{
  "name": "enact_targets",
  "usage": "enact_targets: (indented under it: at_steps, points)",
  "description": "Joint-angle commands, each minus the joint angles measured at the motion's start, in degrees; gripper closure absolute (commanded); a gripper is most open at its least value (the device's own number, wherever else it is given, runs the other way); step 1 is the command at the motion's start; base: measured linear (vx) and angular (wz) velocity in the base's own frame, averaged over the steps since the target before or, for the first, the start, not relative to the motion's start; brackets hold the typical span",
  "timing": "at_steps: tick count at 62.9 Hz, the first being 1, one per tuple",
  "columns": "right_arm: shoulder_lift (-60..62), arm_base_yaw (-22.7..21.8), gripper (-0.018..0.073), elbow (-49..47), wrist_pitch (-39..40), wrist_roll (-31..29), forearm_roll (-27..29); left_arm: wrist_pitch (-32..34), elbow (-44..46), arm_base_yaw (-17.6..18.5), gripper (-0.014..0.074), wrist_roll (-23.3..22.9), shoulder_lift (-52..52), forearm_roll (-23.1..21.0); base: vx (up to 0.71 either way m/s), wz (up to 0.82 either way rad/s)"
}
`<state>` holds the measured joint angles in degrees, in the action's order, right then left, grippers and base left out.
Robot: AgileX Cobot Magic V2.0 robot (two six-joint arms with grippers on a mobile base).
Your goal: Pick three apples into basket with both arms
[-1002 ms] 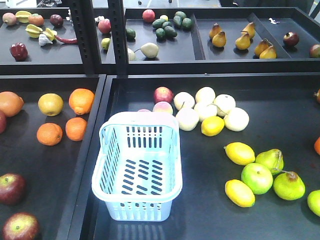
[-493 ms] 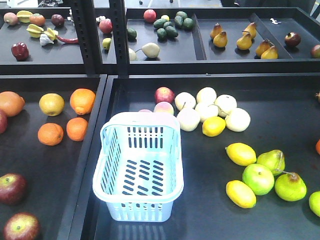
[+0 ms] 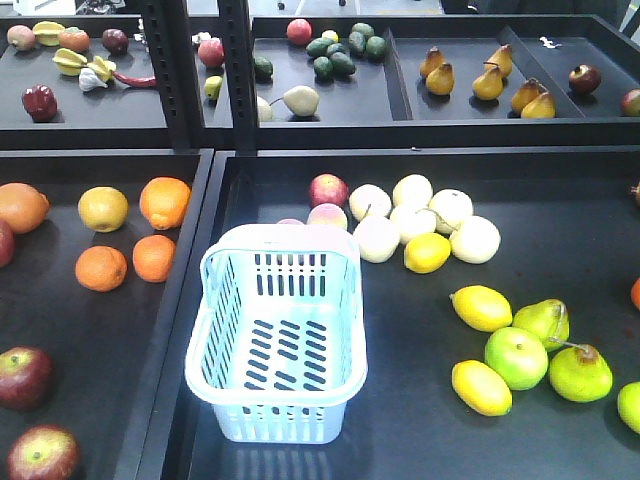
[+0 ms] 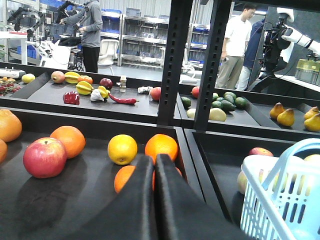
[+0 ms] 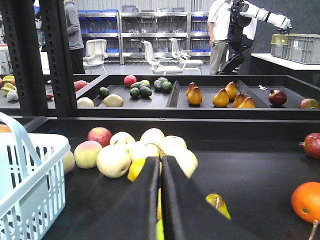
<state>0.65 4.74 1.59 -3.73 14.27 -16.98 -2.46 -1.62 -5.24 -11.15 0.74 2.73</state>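
Note:
Two dark red apples (image 3: 22, 377) (image 3: 42, 452) lie at the near left of the left tray, and a third (image 3: 3, 243) is cut by the left edge. The pale blue basket (image 3: 280, 420) stands empty at the near left of the middle tray. Neither gripper shows in the front view. In the left wrist view my left gripper (image 4: 154, 159) is shut on nothing above the left tray, with a red apple (image 4: 44, 157) ahead to its left and the basket (image 4: 280, 195) to its right. My right gripper (image 5: 160, 159) is shut and empty, the basket (image 5: 30, 180) on its left.
Oranges (image 3: 100, 268) lie behind the apples. A raised divider (image 3: 190, 260) separates the trays. Pale pears (image 3: 415, 215), a pinkish apple (image 3: 328, 189), lemons (image 3: 480, 307) and green fruit (image 3: 515, 357) fill the middle tray. Black posts (image 3: 235, 70) stand before the upper shelf.
The front view shifted a few pixels right between one second and half a second ago. Since then nothing has visibly moved.

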Motion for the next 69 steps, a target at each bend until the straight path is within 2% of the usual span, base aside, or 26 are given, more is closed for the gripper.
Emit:
enact_targets:
  at_steps: [1, 17, 23, 31, 35, 38, 43, 52, 63, 69]
  points:
    - [0.7, -0.3, 0.0564, 0.7, 4.1, -0.2, -0.5, 4.1, 1.8, 0.3, 0.0602, -0.3, 0.2, -0.5, 0.00, 0.00]
    - [0.7, -0.3, 0.0564, 0.7, 4.1, -0.2, -0.5, 4.7, 1.8, 0.2, 0.0603, -0.6, 0.2, -0.7, 0.00, 0.00]
    - [0.7, -0.3, 0.0564, 0.7, 4.1, -0.2, -0.5, 4.7, 1.8, 0.2, 0.0602, -6.9, 0.2, -5.3, 0.00, 0.00]
    - [0.7, -0.3, 0.0564, 0.7, 4.1, -0.2, -0.5, 4.7, 1.8, 0.2, 0.0602, -21.1, 0.2, -18.3, 0.00, 0.00]
    - [0.7, -0.3, 0.0564, 0.7, 4.1, -0.2, -0.5, 4.7, 1.8, 0.2, 0.0602, -24.0, 0.2, -21.9, 0.00, 0.00]
    - [0.7, -0.3, 0.0564, 0.7, 4.1, -0.2, -0.5, 4.7, 1.8, 0.2, 0.0602, -24.2, 0.2, -23.2, 0.00, 0.00]
    - [0.7, -0.3, 0.0564, 0.7, 4.1, -0.2, -0.5, 4.9, 1.8, 0.2, 0.0602, -24.2, 0.2, -22.9, 0.00, 0.00]
    - [0.7, -0.3, 0.0564, 0.7, 4.1, -0.2, -0.5, 9.6, 1.9, 0.2, 0.0602, -24.3, 0.2, -23.1, 0.00, 0.00]
    - [0.7, -0.3, 0.0564, 0.7, 4.1, -0.2, -0.5, 17.9, 1.9, 0.2, 0.0602, -29.7, 0.2, -27.7, 0.00, 0.00]
    - [0.7, -0.3, 0.0564, 0.7, 4.1, -0.2, -0.5, 19.6, 2.7, 0.3, 0.0602, -39.1, 0.2, -29.2, 0.00, 0.00]
